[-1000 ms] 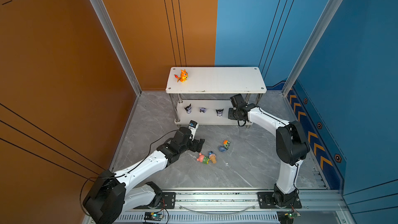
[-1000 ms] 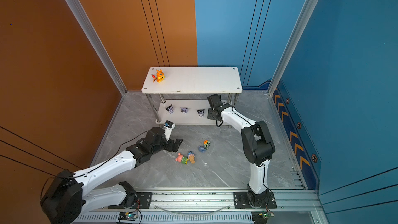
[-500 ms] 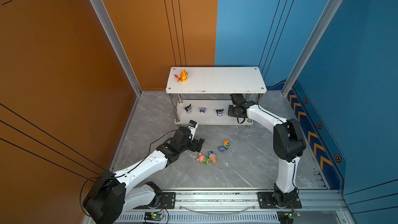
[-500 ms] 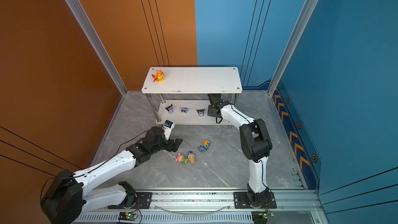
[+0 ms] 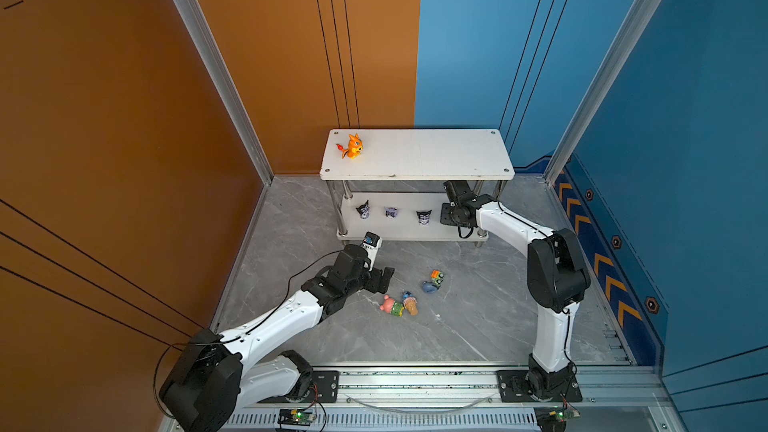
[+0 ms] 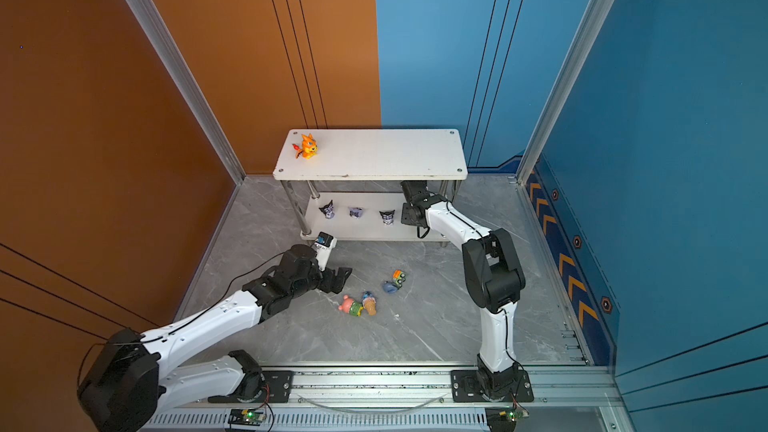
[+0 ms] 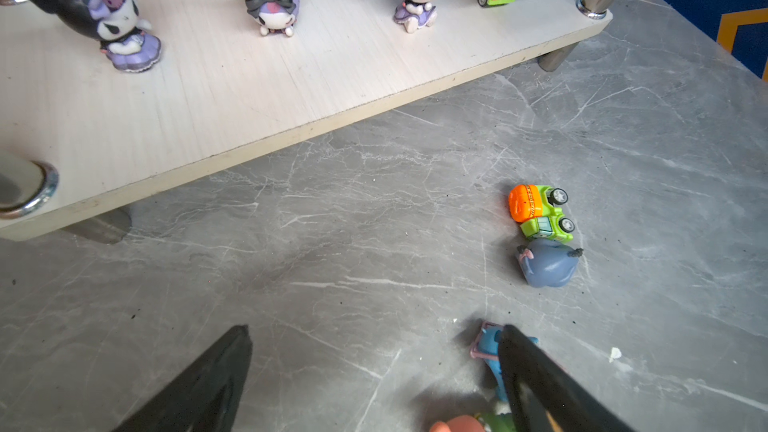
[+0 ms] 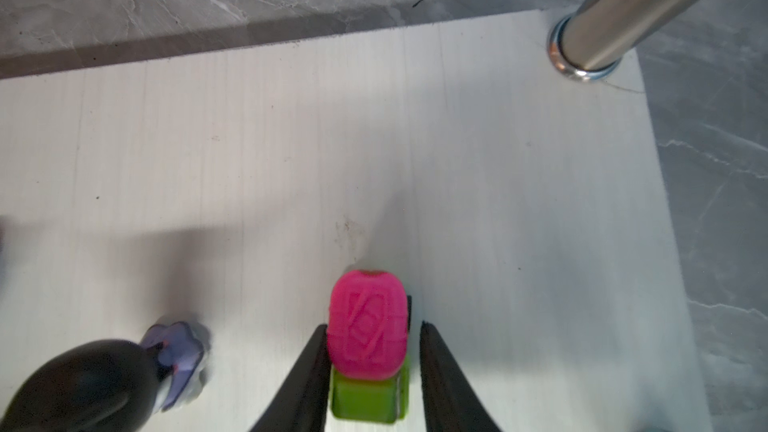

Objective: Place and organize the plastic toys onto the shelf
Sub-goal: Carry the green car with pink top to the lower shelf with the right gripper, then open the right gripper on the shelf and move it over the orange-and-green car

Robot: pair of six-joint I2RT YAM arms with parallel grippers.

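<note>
colleague: where's the pink car (image 8: 365, 313) now?
me: standing on the shelf (image 8: 291, 139), lower board, beside the end imp (image 8: 104, 376), so the row carries along. my right gripper (image 8: 372, 325) straddles it, jaws slightly parted, one side clear of it. i judge it set down, not gripped.
colleague: and the left?
me: left gripper (image 7: 374, 330) spread wide, empty, low over the bench (image 7: 374, 243) by the blue creature (image 7: 486, 342), placed for the next pick.

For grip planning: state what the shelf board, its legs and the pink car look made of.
Shelf board: likely laminated wood board, matte white; faint grain, raw-looking edge.
Legs: metal tube, polished; mirror glints.
Pink car: moulded plastic, matte; embossed roof pattern.
</note>
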